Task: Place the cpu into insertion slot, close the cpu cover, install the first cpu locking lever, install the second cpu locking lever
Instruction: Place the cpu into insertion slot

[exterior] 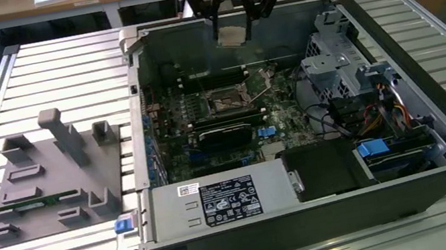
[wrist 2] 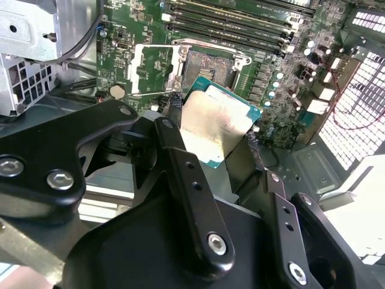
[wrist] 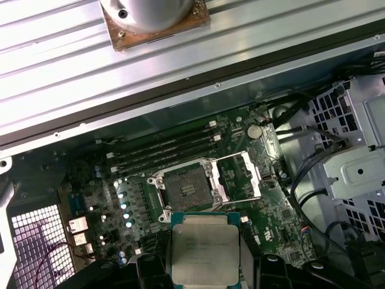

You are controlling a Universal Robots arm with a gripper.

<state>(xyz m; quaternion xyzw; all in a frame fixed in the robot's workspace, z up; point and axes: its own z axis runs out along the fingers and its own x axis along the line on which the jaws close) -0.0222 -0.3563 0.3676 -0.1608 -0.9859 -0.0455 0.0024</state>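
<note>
The gripper [exterior: 233, 33] hangs over the open computer case [exterior: 311, 219], which lies on a slatted table [exterior: 58, 64]. Its two black fingers [wrist 2: 180, 162] are closed on the cpu [exterior: 233, 36]. They press on two opposite edges, so the gap between them is exactly as wide as the chip.

In the exterior view the chip is up in the air, at about twelve o'clock from the insertion slot [exterior: 226, 102] and well apart from it, close to the far wall of the case. A grey fixture [exterior: 43, 189] rests on the table at nine o'clock from the case.

Both wrist views look down at the motherboard [wrist: 271, 211]. There the insertion slot [wrist: 183, 192] is empty, with its dark centre uncovered. The cpu cover [wrist: 257, 177] is swung open and lies just beside the slot. The memory slots [wrist: 162, 150] run along the other side of the slot.

In the first wrist view the pale metal top of the chip [wrist: 204, 250] faces the camera. In the second wrist view the chip [wrist 2: 216, 120] looks tilted and its green edge is visible.
</note>
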